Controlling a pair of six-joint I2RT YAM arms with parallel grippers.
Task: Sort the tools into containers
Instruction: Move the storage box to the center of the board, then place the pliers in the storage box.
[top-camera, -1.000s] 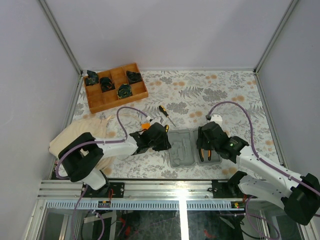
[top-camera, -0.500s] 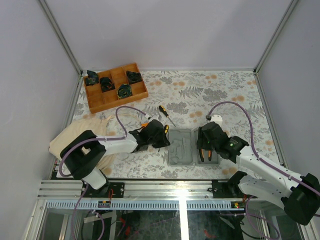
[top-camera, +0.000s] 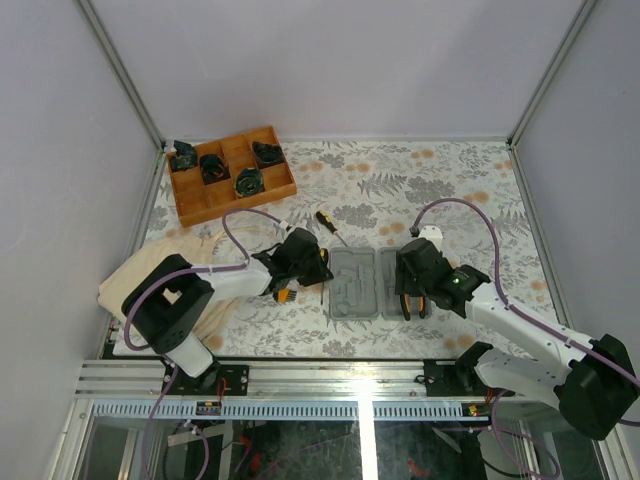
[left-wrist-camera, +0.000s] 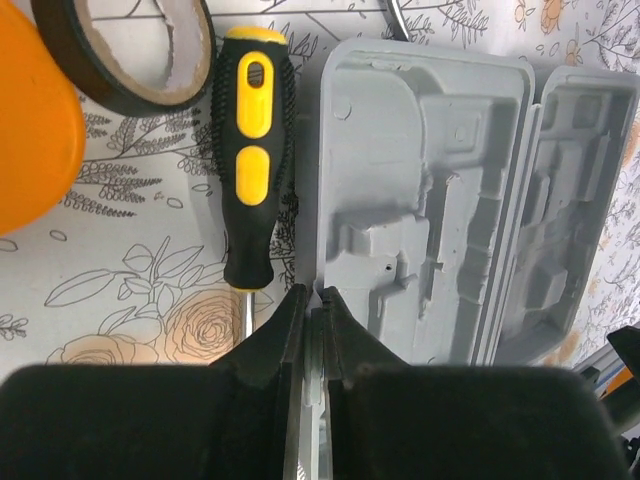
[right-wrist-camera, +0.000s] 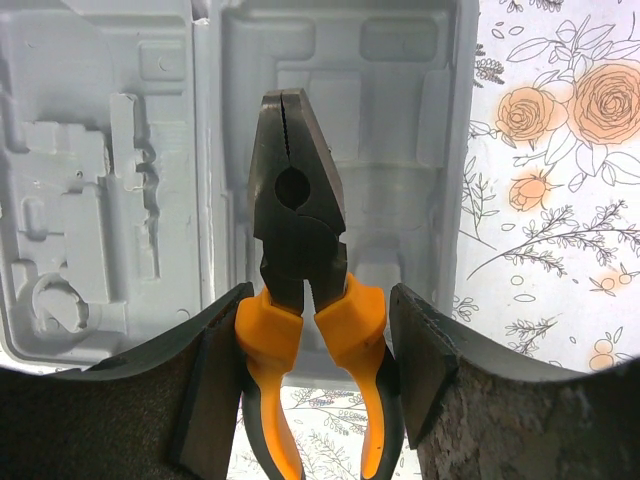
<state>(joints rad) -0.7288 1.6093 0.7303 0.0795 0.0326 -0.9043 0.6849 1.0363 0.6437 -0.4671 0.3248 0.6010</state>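
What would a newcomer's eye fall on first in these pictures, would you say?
The orange-handled pliers stand out, gripped in the right claw over the right half of the open grey case. The left claw is shut on the case's left rim, beside a black-and-yellow screwdriver.

**Operator:** What stands at the far left corner of the table?

**Technician:** A brown wooden tray (top-camera: 200, 205), divided into compartments and set at a slight angle to the table edge. It carries four black parts (top-camera: 249, 182). Three sit inside compartments. The fourth is at the tray's far left corner; it may rest on the rim, but the top view does not settle this.

**Operator:** And the surroundings?

**Technician:** A table covering (top-camera: 440, 180) printed with grey leaves and orange flowers. A crumpled beige cloth (top-camera: 150, 265) lies at the near left edge. An aluminium rail (top-camera: 300, 375) runs along the near side. Plain pale walls (top-camera: 330, 60) enclose the other three sides.
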